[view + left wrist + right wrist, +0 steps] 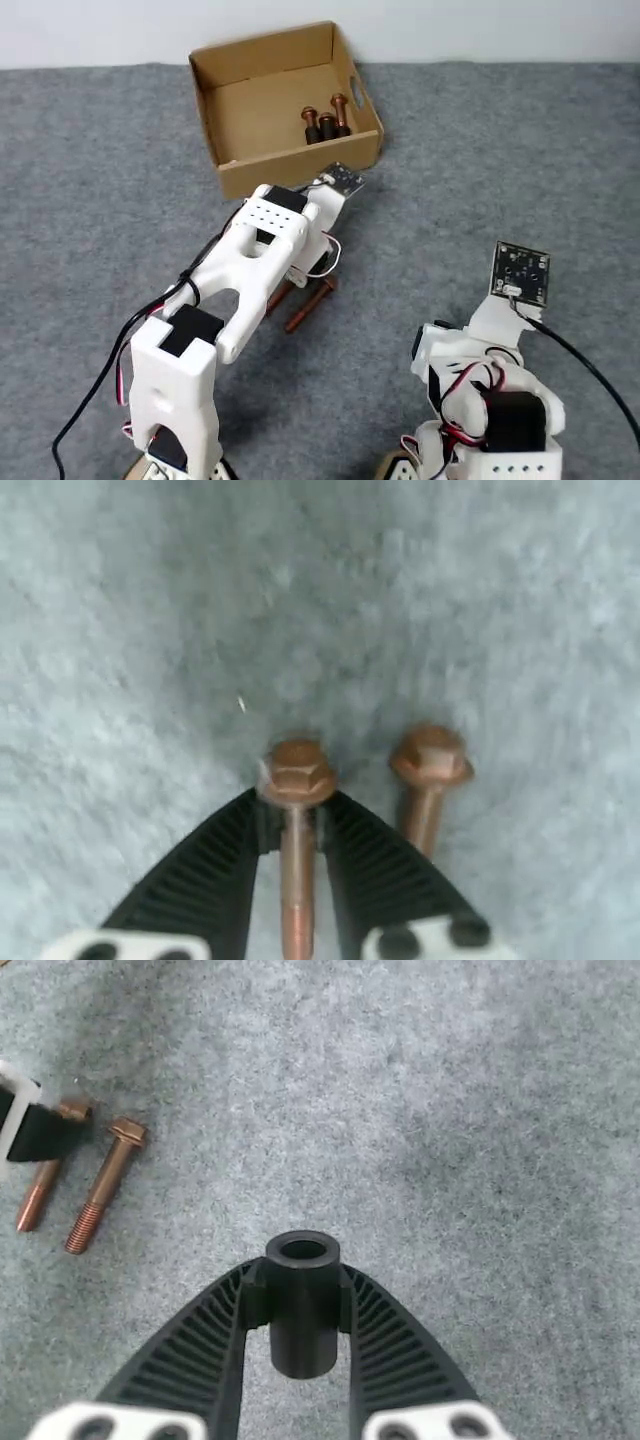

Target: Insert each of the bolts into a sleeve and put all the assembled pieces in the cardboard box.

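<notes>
At the left, the left gripper (pixel 296 802) is seen lowered onto the grey carpet (pixel 500 150), its jaws pinched on the shank of a copper hex bolt (pixel 296 772) just below the head, with the bolt lying flat. A second bolt (pixel 430 765) lies just beside it, roughly parallel and untouched. Further back, near the middle of the table, the cardboard box (pixel 300 165) stands open, and the assembled pieces (pixel 326 122) are bunched in its near right corner. At the right, the right gripper (pixel 301 1278) is held above the carpet with its jaws clamped on a black sleeve (pixel 303 1310), whose open bore faces up. The step in hand is judged to be the pick-up of a bolt for insertion. The next move would call for the bolt to be lifted clear, its threaded end brought in line with the sleeve's bore, and the shank pushed in while the sleeve is held steady. By count, two bolts are found on the carpet and one sleeve in the right gripper. Three finished pieces appear to be in the box, though they are packed too closely for the number to be certain.
</notes>
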Tool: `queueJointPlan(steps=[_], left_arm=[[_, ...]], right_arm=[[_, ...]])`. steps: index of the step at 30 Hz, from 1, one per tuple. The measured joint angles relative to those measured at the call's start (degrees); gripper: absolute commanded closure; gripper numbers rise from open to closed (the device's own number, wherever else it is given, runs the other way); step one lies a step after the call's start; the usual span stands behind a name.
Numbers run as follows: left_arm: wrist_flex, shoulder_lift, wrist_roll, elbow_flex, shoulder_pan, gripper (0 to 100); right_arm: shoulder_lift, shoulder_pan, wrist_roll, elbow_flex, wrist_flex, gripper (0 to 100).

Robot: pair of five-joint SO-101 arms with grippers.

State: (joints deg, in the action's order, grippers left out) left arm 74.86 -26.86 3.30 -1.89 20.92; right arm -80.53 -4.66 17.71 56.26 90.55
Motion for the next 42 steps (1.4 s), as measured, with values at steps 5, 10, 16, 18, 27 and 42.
queueJointPlan(steps=[5,10,16,18,27,42], left_arm=[[5.4,0.0,-1.7,0.4,0.4,100],[10.7,1.0,-7.9,1.4,1.6,100],[15.6,13.5,-13.1,1.4,2.8,100],[16.0,19.3,-13.6,1.1,2.8,100],[11.3,49.9,-16.4,-15.2,3.0,100],[-14.4,103.8,-20.1,-50.9,-3.9,100]], right_arm=[[-0.2,0.0,0.0,0.0,-0.1,99.1],[-0.2,0.0,0.0,0.0,-0.1,99.1],[-0.2,0.0,0.0,0.0,-0.1,99.1],[-0.8,0.0,0.0,0.0,-0.1,99.1],[-13.7,0.0,-8.3,0.0,0.0,99.1],[-20.3,-17.1,-13.5,6.7,-11.8,99.1]])
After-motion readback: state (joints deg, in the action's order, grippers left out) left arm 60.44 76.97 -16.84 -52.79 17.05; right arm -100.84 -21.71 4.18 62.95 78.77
